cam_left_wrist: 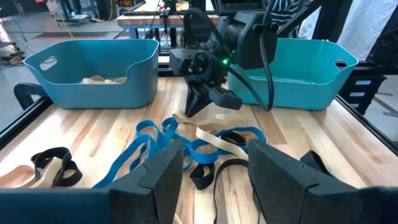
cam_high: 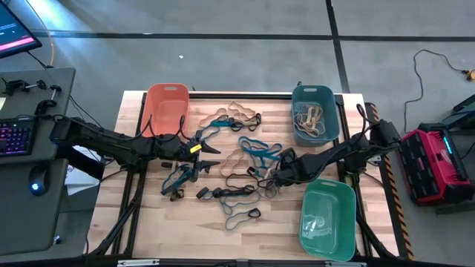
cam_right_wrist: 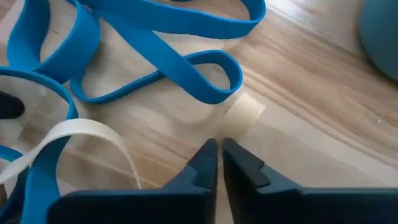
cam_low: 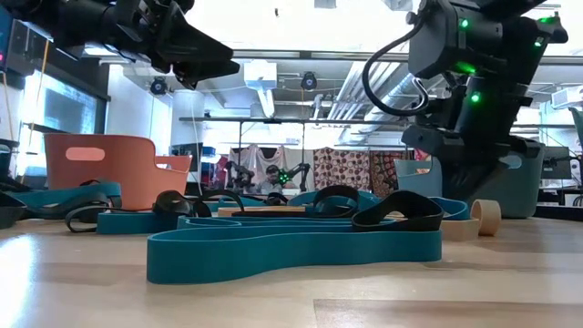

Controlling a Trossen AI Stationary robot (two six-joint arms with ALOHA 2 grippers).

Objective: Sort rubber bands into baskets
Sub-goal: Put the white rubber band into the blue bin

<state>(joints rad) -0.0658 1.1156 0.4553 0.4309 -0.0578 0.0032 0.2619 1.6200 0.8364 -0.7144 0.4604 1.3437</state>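
Three rounded plastic baskets sit on the wooden worktop (cam_high: 148, 222): one orange-salmon basket (cam_high: 165, 107) at far left, one dark teal-blue basket (cam_high: 313, 113) at far right, one lighter green basket (cam_high: 326, 219) at near right. The teal-blue basket holds several tan bands (cam_high: 310, 119); the green one holds no band.

Loose rubber bands (cam_high: 237, 159), blue, tan and black, lie scattered mid-worktop between the baskets; exact count not readable.

Left gripper (cam_high: 211, 147): fingers spread apart, empty, raised over the left part of the scatter.

Right gripper (cam_right_wrist: 217, 155): tips nearly pressed together, holding nothing, low over the worktop just beside a short tan band (cam_right_wrist: 244, 113) and a blue loop (cam_right_wrist: 205, 78).
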